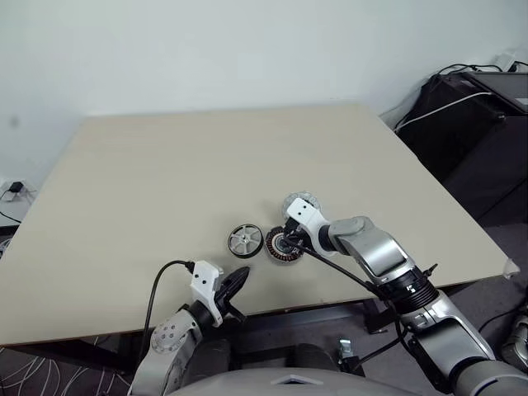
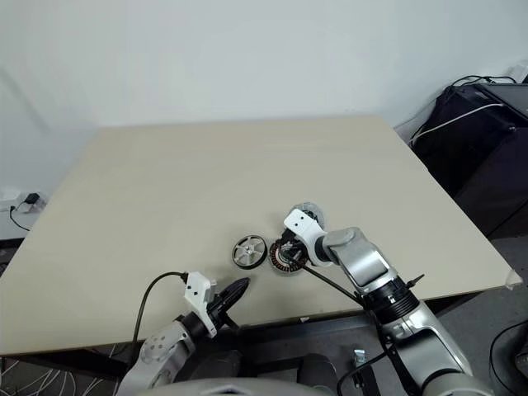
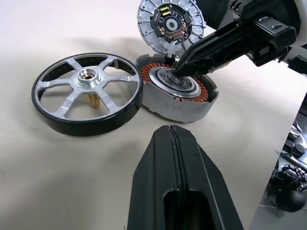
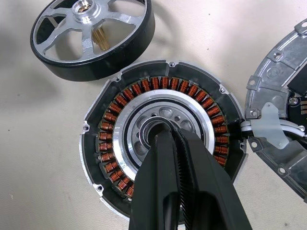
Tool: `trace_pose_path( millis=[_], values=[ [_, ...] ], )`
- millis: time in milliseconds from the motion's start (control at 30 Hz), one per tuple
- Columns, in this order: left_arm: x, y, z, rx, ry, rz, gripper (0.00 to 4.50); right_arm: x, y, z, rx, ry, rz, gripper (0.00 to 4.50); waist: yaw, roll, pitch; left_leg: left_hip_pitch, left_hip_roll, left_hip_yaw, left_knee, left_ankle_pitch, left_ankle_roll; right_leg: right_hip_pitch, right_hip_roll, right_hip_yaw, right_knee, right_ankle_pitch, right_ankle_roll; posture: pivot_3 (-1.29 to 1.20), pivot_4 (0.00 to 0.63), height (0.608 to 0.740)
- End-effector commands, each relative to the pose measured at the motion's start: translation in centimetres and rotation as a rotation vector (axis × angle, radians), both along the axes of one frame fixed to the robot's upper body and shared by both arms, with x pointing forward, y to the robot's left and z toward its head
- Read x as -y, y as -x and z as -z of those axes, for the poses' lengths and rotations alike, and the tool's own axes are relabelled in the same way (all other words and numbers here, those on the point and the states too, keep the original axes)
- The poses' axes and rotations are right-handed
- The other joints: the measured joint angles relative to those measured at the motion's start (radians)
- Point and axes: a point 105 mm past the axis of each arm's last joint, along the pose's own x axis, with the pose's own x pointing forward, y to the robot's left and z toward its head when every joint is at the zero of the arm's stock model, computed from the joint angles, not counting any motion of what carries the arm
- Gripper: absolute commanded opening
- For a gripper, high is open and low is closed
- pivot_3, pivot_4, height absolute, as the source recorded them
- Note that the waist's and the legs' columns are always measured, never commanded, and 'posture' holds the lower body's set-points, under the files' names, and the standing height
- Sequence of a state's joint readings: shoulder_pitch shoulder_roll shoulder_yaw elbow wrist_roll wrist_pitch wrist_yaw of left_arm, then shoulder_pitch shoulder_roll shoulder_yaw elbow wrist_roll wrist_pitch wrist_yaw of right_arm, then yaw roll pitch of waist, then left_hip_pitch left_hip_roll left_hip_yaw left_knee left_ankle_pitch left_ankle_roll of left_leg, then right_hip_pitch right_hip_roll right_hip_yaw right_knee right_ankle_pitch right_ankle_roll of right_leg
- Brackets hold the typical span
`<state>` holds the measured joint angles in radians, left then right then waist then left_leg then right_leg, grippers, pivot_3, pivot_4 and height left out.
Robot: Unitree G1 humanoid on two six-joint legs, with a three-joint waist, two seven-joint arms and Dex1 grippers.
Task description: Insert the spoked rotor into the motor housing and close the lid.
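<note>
The spoked rotor (image 1: 246,240), a dark-rimmed disc with silvery spokes, lies flat on the table (image 1: 206,165). Touching it on its right is the motor housing (image 1: 276,251), a ring of copper windings round a silvery centre (image 4: 110,139). Just behind the housing lies the lid (image 1: 299,199), pale and finned with a dark centre (image 3: 168,24). My right gripper (image 4: 165,136) is shut and points steeply down, its tips set in the housing's central hole. My left gripper (image 1: 239,276) is shut and empty, hovering near the table's front edge, just in front of the rotor (image 3: 86,93).
The three parts sit close to the table's front edge (image 1: 272,312). Black cases with cables (image 1: 483,107) stand off the table's right side. A black cable (image 1: 161,285) loops from my left wrist.
</note>
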<state>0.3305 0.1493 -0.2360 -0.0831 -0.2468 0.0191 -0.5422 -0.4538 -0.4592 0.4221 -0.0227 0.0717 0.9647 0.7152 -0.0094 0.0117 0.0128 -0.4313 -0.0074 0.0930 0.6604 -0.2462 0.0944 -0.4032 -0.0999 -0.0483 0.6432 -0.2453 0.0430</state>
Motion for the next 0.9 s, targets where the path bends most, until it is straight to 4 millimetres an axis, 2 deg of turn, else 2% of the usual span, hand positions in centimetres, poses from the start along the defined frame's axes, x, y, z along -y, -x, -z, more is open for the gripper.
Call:
trace_pose_path(
  millis=[33, 600, 700, 800, 900],
  values=[
    [0.1, -0.5, -0.9, 0.037, 0.017, 0.001, 0.0, 0.0, -0.7, -1.1, 0.043, -0.008, 0.0, 0.01, 0.0, 0.0, 0.0, 0.0, 0.0, 0.0, 0.0, 0.0, 0.0, 0.0, 0.0, 0.0, 0.0, 0.0, 0.0, 0.0, 0.0, 0.74],
    [0.3, 0.0, -0.9, 0.035, 0.018, 0.002, 0.0, 0.4, -1.1, -1.2, 0.047, -0.01, 0.014, 0.01, 0.0, 0.0, 0.0, 0.0, 0.0, 0.0, 0.0, 0.0, 0.0, 0.0, 0.0, 0.0, 0.0, 0.0, 0.0, 0.0, 0.0, 0.74],
    [0.3, 0.0, -1.0, 0.035, 0.018, 0.001, 0.0, 0.1, -1.1, -1.4, 0.05, -0.02, 0.012, 0.69, 0.0, 0.0, 0.0, 0.0, 0.0, 0.0, 0.0, 0.0, 0.0, 0.0, 0.0, 0.0, 0.0, 0.0, 0.0, 0.0, 0.0, 0.74],
    [0.3, 0.0, -1.0, 0.034, 0.018, 0.001, 0.0, 0.0, -1.1, -1.6, 0.061, -0.035, 0.008, 1.62, 0.0, 0.0, 0.0, 0.0, 0.0, 0.0, 0.0, 0.0, 0.0, 0.0, 0.0, 0.0, 0.0, 0.0, 0.0, 0.0, 0.0, 0.74],
    [0.3, 0.0, -1.0, 0.032, 0.018, 0.001, 0.0, -0.2, -1.1, -2.2, 0.076, -0.057, 0.002, 1.62, 0.0, 0.0, 0.0, 0.0, 0.0, 0.0, 0.0, 0.0, 0.0, 0.0, 0.0, 0.0, 0.0, 0.0, 0.0, 0.0, 0.0, 0.74]
  ],
)
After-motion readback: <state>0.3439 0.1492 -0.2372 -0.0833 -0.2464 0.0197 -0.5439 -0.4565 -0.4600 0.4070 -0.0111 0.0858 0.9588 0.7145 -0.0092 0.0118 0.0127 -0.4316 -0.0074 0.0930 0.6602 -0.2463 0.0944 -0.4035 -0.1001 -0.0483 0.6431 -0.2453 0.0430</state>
